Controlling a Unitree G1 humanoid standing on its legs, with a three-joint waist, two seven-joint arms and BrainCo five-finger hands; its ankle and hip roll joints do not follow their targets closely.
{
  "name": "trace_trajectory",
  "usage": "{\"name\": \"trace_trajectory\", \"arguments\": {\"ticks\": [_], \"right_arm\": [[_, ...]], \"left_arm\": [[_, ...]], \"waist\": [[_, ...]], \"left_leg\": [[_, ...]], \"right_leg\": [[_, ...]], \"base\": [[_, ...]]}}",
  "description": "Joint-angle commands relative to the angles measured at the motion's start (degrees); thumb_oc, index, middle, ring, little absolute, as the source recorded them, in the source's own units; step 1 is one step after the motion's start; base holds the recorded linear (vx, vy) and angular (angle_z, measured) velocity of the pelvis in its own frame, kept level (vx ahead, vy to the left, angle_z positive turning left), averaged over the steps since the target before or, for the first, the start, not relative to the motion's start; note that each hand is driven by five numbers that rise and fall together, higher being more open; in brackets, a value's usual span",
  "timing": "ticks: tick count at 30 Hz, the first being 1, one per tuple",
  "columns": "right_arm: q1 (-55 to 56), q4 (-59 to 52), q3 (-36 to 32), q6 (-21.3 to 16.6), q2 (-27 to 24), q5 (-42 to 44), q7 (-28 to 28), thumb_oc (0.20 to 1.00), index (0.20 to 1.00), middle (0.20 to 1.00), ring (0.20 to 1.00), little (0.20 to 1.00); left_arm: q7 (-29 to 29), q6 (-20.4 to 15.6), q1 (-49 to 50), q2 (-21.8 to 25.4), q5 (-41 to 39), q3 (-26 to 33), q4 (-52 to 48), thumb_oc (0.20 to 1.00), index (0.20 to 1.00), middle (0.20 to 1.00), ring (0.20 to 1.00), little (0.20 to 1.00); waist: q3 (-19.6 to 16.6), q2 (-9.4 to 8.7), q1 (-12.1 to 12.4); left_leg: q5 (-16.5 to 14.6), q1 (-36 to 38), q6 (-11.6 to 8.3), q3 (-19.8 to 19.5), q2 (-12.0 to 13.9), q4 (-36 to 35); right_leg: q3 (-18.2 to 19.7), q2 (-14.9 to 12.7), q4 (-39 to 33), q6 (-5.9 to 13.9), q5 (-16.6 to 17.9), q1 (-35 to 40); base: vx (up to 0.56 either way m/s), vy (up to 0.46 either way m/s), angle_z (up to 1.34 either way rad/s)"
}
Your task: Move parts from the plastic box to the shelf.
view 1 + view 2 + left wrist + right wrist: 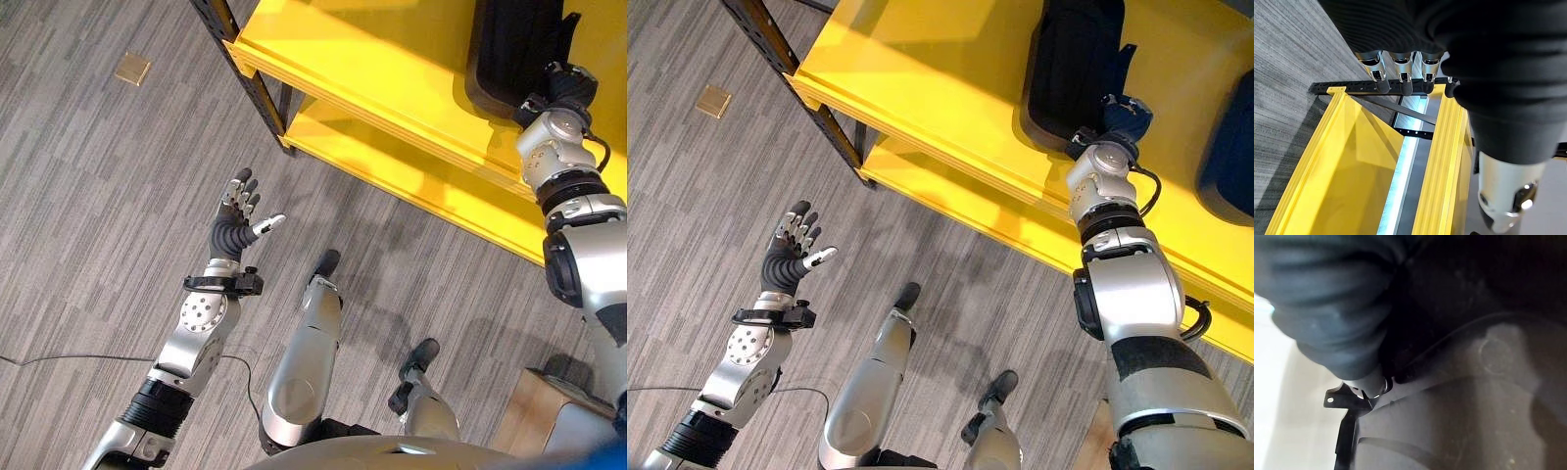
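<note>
Left hand [238, 208] up over grey floor [88, 196], fingers straight, holding nothing. Right hand [1119, 114] against black part [1073, 59] on yellow shelf [931, 88]; finger state unclear.

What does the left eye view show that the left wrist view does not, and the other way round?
The left eye view adds the right hand at a black moulded plastic part lying on the shelf, and a small tan square plate on the floor. The left wrist view adds a thin black diagonal brace and a pale strip between two boards. Both share the open left hand, the yellow shelf and the grey striped floor.
</note>
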Motion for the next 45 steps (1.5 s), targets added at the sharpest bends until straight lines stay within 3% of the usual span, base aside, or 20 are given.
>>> {"name": "trace_trajectory", "arguments": {"ticks": [1, 31, 32, 33, 34, 45], "right_arm": [[-2.9, -1.0, 0.6, -2.4, -4.9, 3.3, -0.5, 0.200, 0.200, 0.200, 0.200, 0.200], [-2.6, 3.2, -1.5, -1.9, -8.2, 6.3, -1.6, 0.200, 0.200, 0.200, 0.200, 0.200], [-2.6, 3.1, -1.4, -2.0, -8.2, 6.2, -1.6, 0.322, 0.322, 0.322, 0.322, 0.322], [-2.6, 3.0, -1.5, -2.0, -8.1, 6.3, -1.6, 0.580, 0.580, 0.580, 0.580, 0.580], [-2.9, 2.8, -1.7, -2.3, -8.1, 6.7, -1.8, 1.000, 1.000, 1.000, 1.000, 1.000], [-3.0, -2.0, -1.8, -5.0, -5.2, 9.8, -1.2, 1.000, 1.000, 1.000, 1.000, 1.000]], "left_arm": [[0.9, -3.4, -0.1, 1.2, -0.2, -0.8, -3.6, 1.000, 1.000, 1.000, 1.000, 1.000], [1.1, -3.3, -2.1, 2.1, -0.6, -2.3, -3.0, 1.000, 1.000, 1.000, 1.000, 1.000], [1.1, -3.3, -2.1, 2.2, -0.6, -2.3, -3.0, 1.000, 1.000, 1.000, 1.000, 1.000], [1.1, -3.4, -2.1, 2.2, -0.6, -2.2, -3.0, 1.000, 1.000, 1.000, 1.000, 1.000], [1.2, -3.4, -2.1, 2.2, -0.7, -2.2, -2.9, 1.000, 1.000, 1.000, 1.000, 1.000], [1.6, -3.3, -1.6, 2.2, -1.2, -1.4, -2.3, 1.000, 1.000, 1.000, 1.000, 1.000]], "waist": [[-0.3, 2.17, -0.4], [-1.0, 2.32, -1.7], [-1.0, 2.30, -1.7], [-1.0, 2.27, -1.7], [-1.0, 2.18, -1.7], [-1.0, 1.42, -2.6]], "left_leg": [[-0.3, -1.3, 1.47, 4.4, -0.2, -2.8], [-0.5, -2.7, 1.62, 5.3, -0.1, -2.3], [-0.5, -2.7, 1.62, 5.3, -0.1, -2.2], [-0.6, -2.8, 1.64, 5.3, -0.2, -2.3], [-0.5, -2.9, 1.67, 5.3, -0.2, -2.3], [-0.7, -2.9, 1.71, 5.8, 0.1, -2.3]], "right_leg": [[0.1, -0.1, 4.8, 0.00, -4.7, 3.1], [0.6, 0.8, 2.3, 0.50, -4.5, 3.9], [0.5, 0.8, 2.3, 0.50, -4.4, 3.9], [0.5, 0.9, 2.2, 0.51, -4.4, 3.9], [0.4, 1.0, 2.1, 0.55, -4.4, 3.9], [1.1, 1.1, 1.9, 0.45, -4.2, 3.8]], "base": [[0.00, 0.000, 0.00], [0.00, -0.002, -0.01], [0.00, 0.000, 0.00], [0.00, 0.000, 0.00], [0.00, 0.000, 0.00], [0.00, 0.004, -0.01]]}}
